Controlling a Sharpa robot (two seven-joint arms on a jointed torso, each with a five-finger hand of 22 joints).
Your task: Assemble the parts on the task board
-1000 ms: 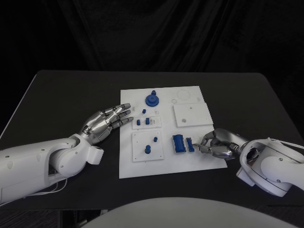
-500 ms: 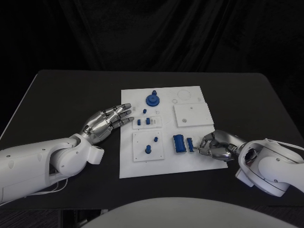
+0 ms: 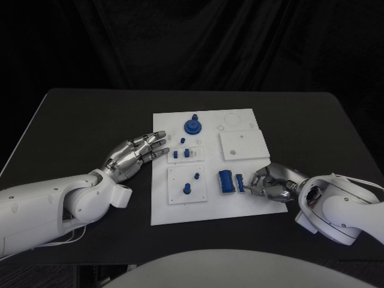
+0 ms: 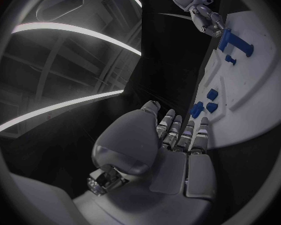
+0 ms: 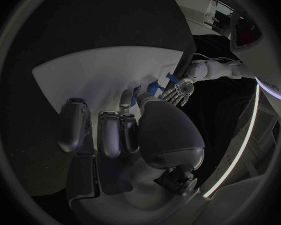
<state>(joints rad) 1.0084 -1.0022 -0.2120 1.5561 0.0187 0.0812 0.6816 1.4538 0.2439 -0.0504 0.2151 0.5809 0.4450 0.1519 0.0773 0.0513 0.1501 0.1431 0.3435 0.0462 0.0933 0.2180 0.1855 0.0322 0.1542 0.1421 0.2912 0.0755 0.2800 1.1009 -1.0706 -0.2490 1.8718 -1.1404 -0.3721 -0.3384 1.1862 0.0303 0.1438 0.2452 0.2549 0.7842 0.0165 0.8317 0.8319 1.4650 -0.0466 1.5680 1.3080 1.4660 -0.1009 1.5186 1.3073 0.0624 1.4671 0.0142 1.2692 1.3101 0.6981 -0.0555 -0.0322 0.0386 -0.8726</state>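
Observation:
The white task board (image 3: 244, 207) lies in the middle of the table. A blue block (image 3: 225, 181) and a slim blue part (image 3: 240, 182) sit side by side near its right front. My right hand (image 3: 274, 182) is curled at the board's right edge, and its fingertips are close to the slim blue part (image 5: 142, 92). At the board's left edge my left hand (image 3: 138, 153) hovers, fingers stretched, holding nothing. A blue knob (image 3: 192, 126) stands at the back. Two small blue pieces (image 3: 182, 153) and two pegs (image 3: 190, 183) sit in white sub-plates.
A raised white square plate (image 3: 242, 145) takes the board's right middle, with round recesses (image 3: 233, 120) behind it. Bare black table (image 3: 80, 126) surrounds the board. The left wrist view shows the right hand (image 4: 206, 17) at the blue parts (image 4: 234, 40).
My right hand has edged slightly left, closer onto the slim blue part. The left hand and the other parts have not moved.

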